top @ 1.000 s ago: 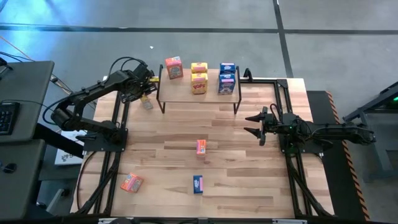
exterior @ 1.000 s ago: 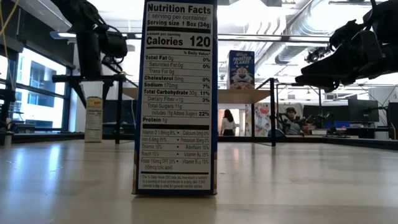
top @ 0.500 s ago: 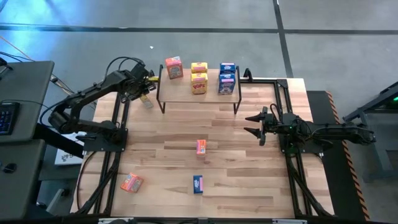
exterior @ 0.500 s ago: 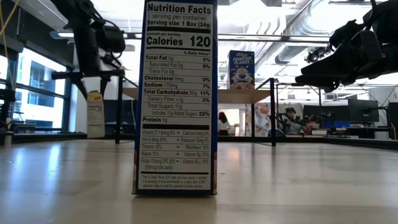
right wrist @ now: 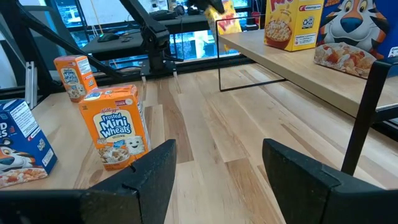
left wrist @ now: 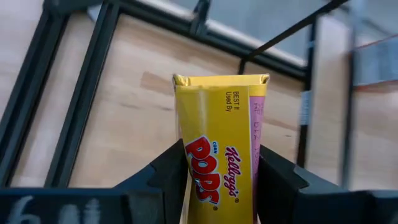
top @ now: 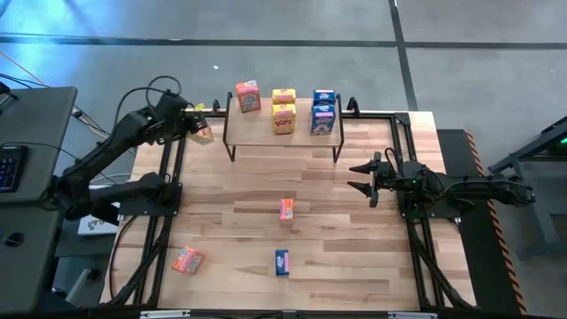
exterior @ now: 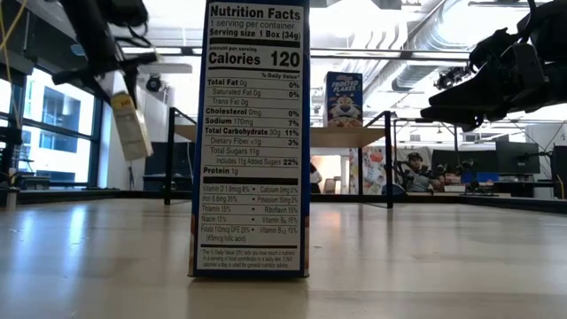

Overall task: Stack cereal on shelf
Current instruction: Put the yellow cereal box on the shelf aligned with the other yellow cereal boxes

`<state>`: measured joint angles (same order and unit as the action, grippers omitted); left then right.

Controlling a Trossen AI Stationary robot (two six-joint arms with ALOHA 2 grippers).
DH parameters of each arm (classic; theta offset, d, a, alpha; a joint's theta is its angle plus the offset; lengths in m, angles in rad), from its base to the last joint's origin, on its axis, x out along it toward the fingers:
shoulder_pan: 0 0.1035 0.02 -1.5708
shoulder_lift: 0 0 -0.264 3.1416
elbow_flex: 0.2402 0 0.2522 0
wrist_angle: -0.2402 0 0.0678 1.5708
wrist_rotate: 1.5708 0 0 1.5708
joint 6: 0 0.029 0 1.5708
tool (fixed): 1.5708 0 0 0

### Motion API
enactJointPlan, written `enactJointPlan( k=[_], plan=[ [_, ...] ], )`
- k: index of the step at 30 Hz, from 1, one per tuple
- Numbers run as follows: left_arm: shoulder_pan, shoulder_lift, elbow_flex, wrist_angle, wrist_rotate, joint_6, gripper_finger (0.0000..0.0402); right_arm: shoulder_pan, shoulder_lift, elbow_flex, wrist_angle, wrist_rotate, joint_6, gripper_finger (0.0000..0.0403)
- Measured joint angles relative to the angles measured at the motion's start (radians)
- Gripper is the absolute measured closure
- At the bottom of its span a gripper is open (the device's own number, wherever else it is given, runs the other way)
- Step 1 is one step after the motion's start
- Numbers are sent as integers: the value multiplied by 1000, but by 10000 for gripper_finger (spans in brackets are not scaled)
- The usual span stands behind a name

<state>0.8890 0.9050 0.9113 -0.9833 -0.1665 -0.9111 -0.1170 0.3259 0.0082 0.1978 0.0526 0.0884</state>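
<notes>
My left gripper [top: 197, 131] is up at the table's far left, just left of the shelf [top: 282, 135], shut on a yellow Corn Pops box [top: 203, 133]; the low view shows that box [exterior: 130, 126] tilted in the air. On the shelf stand an orange-red box [top: 248, 96], two yellow boxes [top: 283, 108] one behind the other and two blue boxes [top: 323, 110] one behind the other. An orange-red box [top: 286, 208], a blue box [top: 282, 261] and another orange-red box [top: 187, 260] rest on the tabletop. My right gripper [top: 361, 177] waits open at mid-right. My left gripper pinches the yellow box between its two fingers [left wrist: 171, 168], one on each broad face, at the end nearest the wrist. It comes at the box from above. The box is lifted clear of the table and hangs tilted below the fingers.
The blue box [exterior: 257, 137] stands right before the low camera and blocks much of that view. Black arm frames [top: 168, 177] run along both table sides. Bare wood lies between the shelf legs and the loose boxes. A person [exterior: 412, 173] sits in the room beyond.
My left gripper has risen and drawn back toward the table's far left, carrying the yellow box. The box stood upright on the table beside the shelf; now it is lifted clear and tipped. My right arm has kept still.
</notes>
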Motion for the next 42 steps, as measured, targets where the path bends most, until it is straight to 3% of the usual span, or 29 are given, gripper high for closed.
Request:
enactJointPlan(
  k=[10, 18, 29, 42],
  plan=[
    [-23, -206, 8, 14, 8, 211, 261, 0, 0, 0, 0, 0, 0, 171],
    [-75, -258, 85, 17, 8, 388, 261, 0, 0, 0, 0, 0, 0, 171],
    [-205, -207, 157, 180, 118, 531, 261, 0, 0, 0, 0, 0, 0, 171],
    [-404, 8, 259, 188, 122, 551, 261, 0, 0, 0, 0, 0, 0, 171]
  ],
)
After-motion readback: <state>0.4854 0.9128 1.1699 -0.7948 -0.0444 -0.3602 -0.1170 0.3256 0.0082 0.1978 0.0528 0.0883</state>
